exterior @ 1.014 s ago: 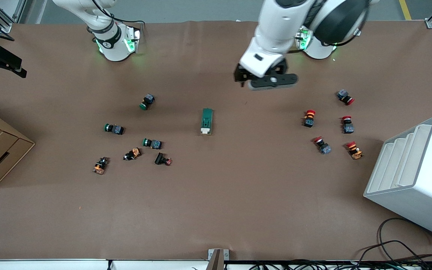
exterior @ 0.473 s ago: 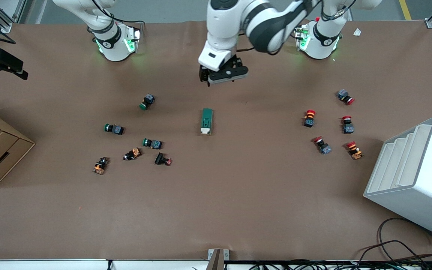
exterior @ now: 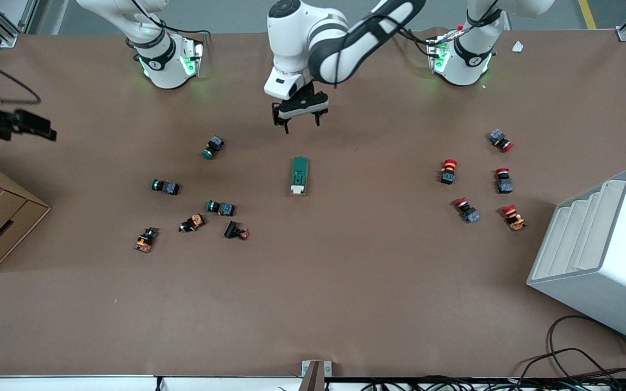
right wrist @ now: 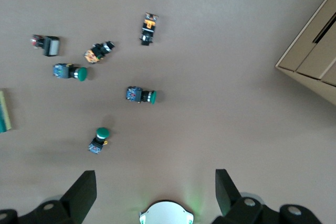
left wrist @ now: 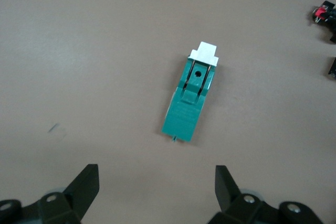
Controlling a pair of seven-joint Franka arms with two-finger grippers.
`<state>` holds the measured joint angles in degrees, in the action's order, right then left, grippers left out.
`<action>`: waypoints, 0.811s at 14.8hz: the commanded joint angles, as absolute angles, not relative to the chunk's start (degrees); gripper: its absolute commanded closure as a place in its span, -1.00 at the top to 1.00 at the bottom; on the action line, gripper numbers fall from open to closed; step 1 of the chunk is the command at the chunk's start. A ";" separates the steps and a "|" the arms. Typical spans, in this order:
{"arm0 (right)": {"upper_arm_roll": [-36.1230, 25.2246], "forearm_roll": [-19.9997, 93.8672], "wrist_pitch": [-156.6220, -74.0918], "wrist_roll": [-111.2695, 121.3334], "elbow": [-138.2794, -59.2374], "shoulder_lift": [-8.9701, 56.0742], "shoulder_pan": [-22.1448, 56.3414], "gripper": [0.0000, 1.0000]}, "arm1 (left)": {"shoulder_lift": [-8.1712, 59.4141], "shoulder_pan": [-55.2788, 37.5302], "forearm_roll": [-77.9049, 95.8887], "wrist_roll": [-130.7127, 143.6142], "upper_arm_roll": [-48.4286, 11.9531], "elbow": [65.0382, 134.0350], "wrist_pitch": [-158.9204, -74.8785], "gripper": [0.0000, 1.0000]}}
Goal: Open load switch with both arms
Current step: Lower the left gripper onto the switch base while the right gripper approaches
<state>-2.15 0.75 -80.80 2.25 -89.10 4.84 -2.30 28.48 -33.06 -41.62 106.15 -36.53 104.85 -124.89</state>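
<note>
So far nothing of the opening itself looks done: the load switch lies flat on the table near its middle, untouched, its white sliding piece at the end nearer the front camera. The left claw hangs released, fingers spread, over bare table just short of the switch's green end, apparently lining up for a grasp. The right claw is also spread, empty, high over the cluster of green push buttons at the right arm's end of the table; that arm is moving lower, though the front view shows only a dark edge of it. Gripping, bracing and sliding all remain.
</note>
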 commanded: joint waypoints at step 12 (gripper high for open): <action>-1.05 4.21 -83.39 -36.86 -89.03 13.35 10.35 1.00 | 40.52 -40.43 -87.16 133.59 -35.77 109.50 -118.22 0.95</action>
<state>-0.90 2.44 -81.31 -28.47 -88.51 11.59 7.58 40.74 -39.99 -82.42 132.48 -36.13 107.61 -120.02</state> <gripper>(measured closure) 0.000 0.022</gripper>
